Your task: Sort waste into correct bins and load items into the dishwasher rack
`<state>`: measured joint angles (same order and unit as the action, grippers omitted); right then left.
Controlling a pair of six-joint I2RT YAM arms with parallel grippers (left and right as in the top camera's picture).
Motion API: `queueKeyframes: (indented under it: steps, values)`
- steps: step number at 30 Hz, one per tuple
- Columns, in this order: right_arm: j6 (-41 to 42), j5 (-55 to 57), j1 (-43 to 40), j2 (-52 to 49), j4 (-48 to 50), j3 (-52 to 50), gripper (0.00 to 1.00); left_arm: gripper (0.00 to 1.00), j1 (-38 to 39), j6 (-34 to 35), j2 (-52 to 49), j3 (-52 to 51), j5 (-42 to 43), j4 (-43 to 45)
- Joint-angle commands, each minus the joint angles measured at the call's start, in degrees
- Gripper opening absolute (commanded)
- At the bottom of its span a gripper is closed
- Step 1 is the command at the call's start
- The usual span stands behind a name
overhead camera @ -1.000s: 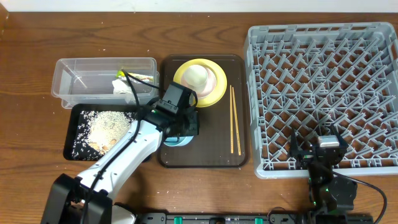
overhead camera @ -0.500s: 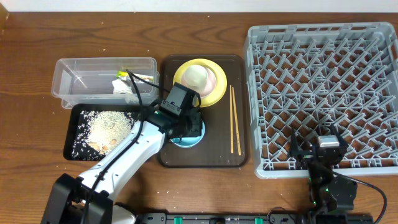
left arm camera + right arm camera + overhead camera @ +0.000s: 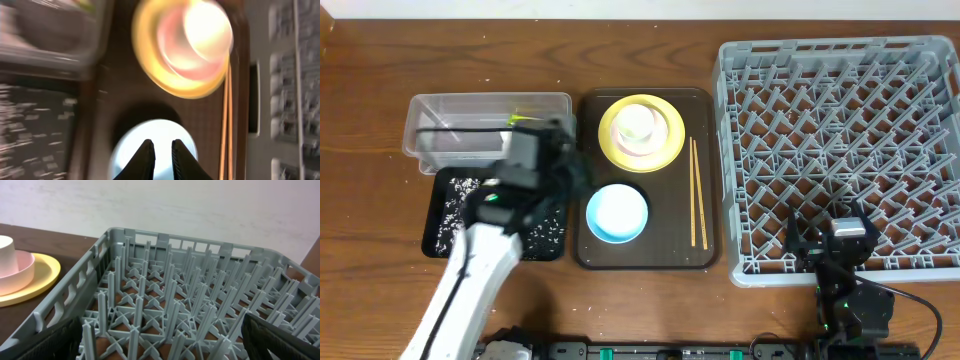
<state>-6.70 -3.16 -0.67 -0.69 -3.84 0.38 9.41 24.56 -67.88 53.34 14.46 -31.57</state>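
Observation:
The light blue bowl (image 3: 617, 212) sits upright and empty on the brown tray. The yellow plate (image 3: 641, 132) behind it carries the white cup (image 3: 637, 122). The chopsticks (image 3: 697, 190) lie along the tray's right side. My left gripper (image 3: 557, 165), blurred, is over the gap between the clear tub (image 3: 450, 125) and the black tray (image 3: 445, 215) that holds the rice (image 3: 455, 192). In the left wrist view its jaws (image 3: 161, 150) stand nearly shut and empty above the bowl (image 3: 155, 131). The green-and-yellow wrapper (image 3: 520, 118) lies in the tub; the tissue is hidden. My right gripper (image 3: 835, 240) is open at the rack's (image 3: 840, 130) front edge.
The brown serving tray (image 3: 665, 245) lies between the bins and the rack. The right wrist view shows the rack's pegs (image 3: 165, 295) close ahead, with the plate (image 3: 35, 277) to the left. Bare wooden table (image 3: 370, 120) surrounds everything.
My left gripper let go of the bowl and swung left and back, off the brown tray toward the bins. The bowl stays upright on the tray. The right arm has not moved.

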Motion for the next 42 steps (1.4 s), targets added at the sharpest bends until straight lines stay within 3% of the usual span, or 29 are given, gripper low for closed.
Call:
queueKeyframes:
  steps: [1, 3, 7, 8, 10, 19, 25, 33, 35, 36, 42]
  values:
    - [-0.22, -0.09, -0.07, 0.31, -0.22, -0.09, 0.99, 0.17, -7.32, -1.75, 4.52, 1.33, -0.59, -1.95]
    - [-0.22, -0.07, -0.07, 0.31, -0.22, -0.09, 0.99, 0.29, -11.50, -1.70, 6.88, 1.33, -0.59, -3.65]
    - [-0.26, 0.22, -0.07, 0.31, -0.02, -0.09, 0.99, 0.72, -15.43, -1.53, 9.22, 1.33, -0.61, -6.78]
    - [-0.24, 0.11, -0.07, 0.31, 0.24, -0.09, 0.99, 0.79, -15.78, -1.55, 9.22, 1.33, -0.61, -7.45]
    - [-0.20, -0.17, -0.07, 0.31, 0.22, -0.09, 0.99, 0.83, -15.87, -1.53, 9.03, 1.31, -0.61, -7.82]
    - [5.66, -6.51, -0.07, 0.22, 0.28, 2.47, 0.99, 0.88, -15.87, -1.55, 8.09, 1.31, -0.61, -8.28]
    - [9.88, -3.93, -0.07, -6.93, -7.52, 15.58, 0.98, 0.91, -15.87, -1.55, 8.07, 1.31, -0.61, -8.28]
    - [13.86, -15.80, -0.04, -33.05, -19.56, 40.24, 0.98, 0.94, -15.87, -1.55, 8.07, 1.31, -0.61, -8.28]
    - [15.34, -20.65, 0.09, -41.97, -25.42, 47.58, 0.92, 0.94, -15.87, -1.55, 8.07, 1.31, -0.61, -8.31]
    - [16.11, -21.84, 0.28, -45.03, -27.74, 50.16, 0.99, 0.94, -15.87, -1.55, 8.07, 1.31, -0.61, -8.28]
    - [18.60, -23.54, 8.39, -67.38, -44.61, 67.38, 0.99, 0.95, -15.87, -1.55, 8.07, 1.31, -0.61, -8.31]
